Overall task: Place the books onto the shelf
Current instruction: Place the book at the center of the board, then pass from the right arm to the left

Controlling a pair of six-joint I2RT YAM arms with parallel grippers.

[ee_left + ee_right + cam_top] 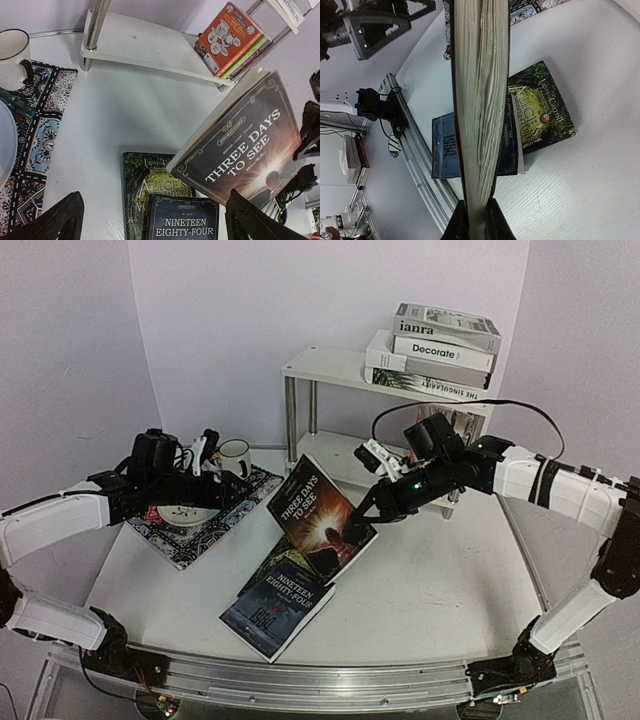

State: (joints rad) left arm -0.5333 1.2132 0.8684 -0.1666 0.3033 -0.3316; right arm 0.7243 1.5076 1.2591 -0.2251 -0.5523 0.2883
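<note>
Some books (440, 345) sit on the shelf (325, 365); right gripper (360, 528) jaws clamp Three Days to See (315, 515), left gripper (152, 220) jaws gape empty, two more lie on the surface (440, 580).

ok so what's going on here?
Right gripper is clamped on the edge of Three Days to See, holding it tilted up off the table. Left gripper is open and empty, near the mat. Nineteen Eighty-Four lies flat on Alice on the table. The shelf already has a stack on top and paperbacks on the lower tier.
</note>
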